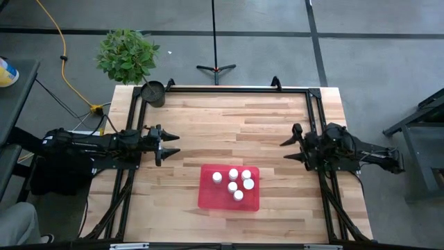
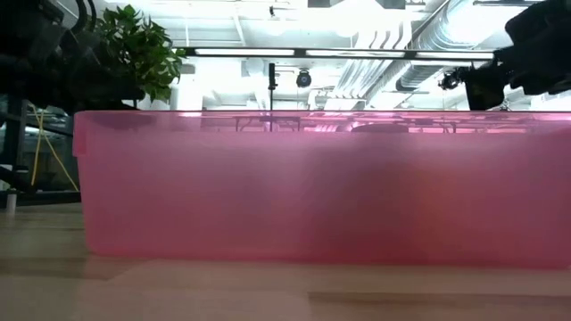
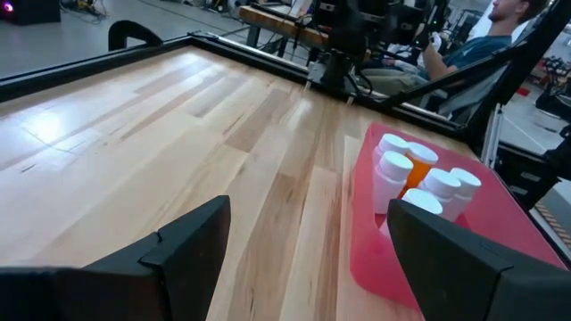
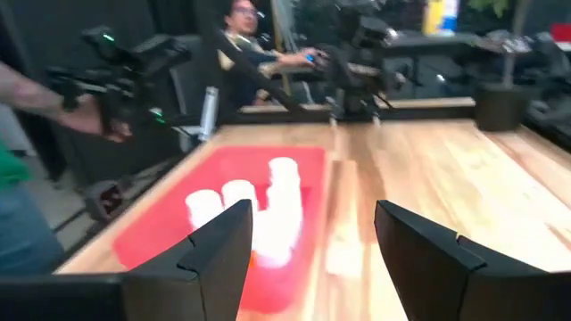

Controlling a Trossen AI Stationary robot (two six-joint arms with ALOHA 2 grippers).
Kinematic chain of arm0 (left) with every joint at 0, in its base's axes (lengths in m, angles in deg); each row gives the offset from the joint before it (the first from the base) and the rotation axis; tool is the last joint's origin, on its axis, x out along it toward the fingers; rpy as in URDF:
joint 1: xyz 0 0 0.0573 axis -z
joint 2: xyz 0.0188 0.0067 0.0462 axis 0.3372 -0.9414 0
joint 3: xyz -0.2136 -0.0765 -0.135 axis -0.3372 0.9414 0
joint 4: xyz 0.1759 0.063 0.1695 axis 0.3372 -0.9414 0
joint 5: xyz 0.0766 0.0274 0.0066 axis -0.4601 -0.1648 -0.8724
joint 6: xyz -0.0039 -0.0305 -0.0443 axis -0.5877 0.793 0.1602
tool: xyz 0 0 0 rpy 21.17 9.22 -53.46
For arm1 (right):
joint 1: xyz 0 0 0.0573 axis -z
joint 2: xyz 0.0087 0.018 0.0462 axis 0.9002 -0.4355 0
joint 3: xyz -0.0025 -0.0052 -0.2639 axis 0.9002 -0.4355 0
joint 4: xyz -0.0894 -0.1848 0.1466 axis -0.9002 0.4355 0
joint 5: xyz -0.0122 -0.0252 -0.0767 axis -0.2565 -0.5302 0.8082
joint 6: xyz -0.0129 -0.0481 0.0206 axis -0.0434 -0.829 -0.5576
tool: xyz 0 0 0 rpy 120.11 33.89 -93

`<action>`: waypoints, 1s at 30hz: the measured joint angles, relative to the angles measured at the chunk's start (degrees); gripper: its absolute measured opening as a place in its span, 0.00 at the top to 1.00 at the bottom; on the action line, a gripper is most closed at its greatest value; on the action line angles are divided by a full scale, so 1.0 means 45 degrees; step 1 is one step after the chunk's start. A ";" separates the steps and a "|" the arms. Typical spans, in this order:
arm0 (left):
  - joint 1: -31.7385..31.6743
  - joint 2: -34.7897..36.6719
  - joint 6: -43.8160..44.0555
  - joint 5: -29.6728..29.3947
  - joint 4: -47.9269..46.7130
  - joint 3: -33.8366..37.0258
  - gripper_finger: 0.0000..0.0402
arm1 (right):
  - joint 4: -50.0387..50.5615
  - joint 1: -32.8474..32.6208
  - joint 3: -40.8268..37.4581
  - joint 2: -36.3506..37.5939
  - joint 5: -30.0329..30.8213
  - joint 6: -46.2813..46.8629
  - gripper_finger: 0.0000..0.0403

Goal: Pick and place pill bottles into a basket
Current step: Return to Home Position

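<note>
The basket is a shallow red tray (image 1: pixel 229 187) lying flat on the wooden table near its front edge; it fills the low view (image 2: pixel 321 187). Several white pill bottles (image 1: pixel 236 182) stand upright inside it, also seen in the left wrist view (image 3: pixel 419 178) and the right wrist view (image 4: pixel 259 209). My left gripper (image 1: pixel 171 144) is open above the table's left side, pointing toward the middle, with nothing between its fingers. My right gripper (image 1: pixel 288 149) is open above the right side, facing the left one, also holding nothing.
A small dark round pot (image 1: pixel 153 92) stands at the table's far left corner, with a green plant (image 1: pixel 126 54) growing in it. A black frame (image 1: pixel 229 89) runs along the table's edges. People sit beyond the table (image 4: pixel 254 40). Bare wood lies between the grippers.
</note>
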 joint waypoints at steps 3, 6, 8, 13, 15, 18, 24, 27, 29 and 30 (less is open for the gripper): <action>0.0000 0.0000 0.0000 0.0000 -0.0001 0.0000 0.16 | 0.0428 -0.0001 0.0000 0.0000 0.0716 0.0009 0.44; 0.0000 0.0000 0.0000 0.0000 0.0000 0.0000 0.16 | 0.0656 0.0000 0.0024 -0.0005 0.1325 0.0218 0.44; 0.0000 0.0000 0.0000 0.0000 0.0000 0.0005 0.16 | 0.0658 0.0000 0.0024 -0.0005 0.1503 0.0214 0.44; 0.0000 0.0000 0.0000 -0.0002 0.0000 0.0005 0.16 | 0.0673 0.0000 0.0024 -0.0005 0.1897 0.0216 0.44; 0.0000 0.0000 0.0000 0.0000 0.0000 0.0005 0.16 | 0.0681 0.0000 0.0024 -0.0005 0.1918 0.0235 0.44; 0.0000 0.0000 0.0000 -0.0005 0.0000 0.0005 0.16 | 0.0684 0.0000 0.0024 -0.0005 0.1920 0.0225 0.44; 0.0000 0.0000 0.0000 -0.0005 0.0000 0.0005 0.16 | 0.0692 0.0000 0.0024 -0.0005 0.1920 0.0228 0.44; -0.0004 0.0000 0.0000 -0.0005 0.0001 0.0005 0.16 | 0.0697 0.0000 0.0019 -0.0005 0.1920 0.0236 0.44; -0.0003 0.0000 0.0000 -0.0005 0.0000 0.0005 0.16 | 0.0697 0.0000 0.0019 -0.0005 0.1924 0.0228 0.44; 0.0000 0.0000 0.0000 -0.0005 0.0001 0.0005 0.16 | 0.0697 0.0000 0.0019 -0.0005 0.1920 0.0234 0.44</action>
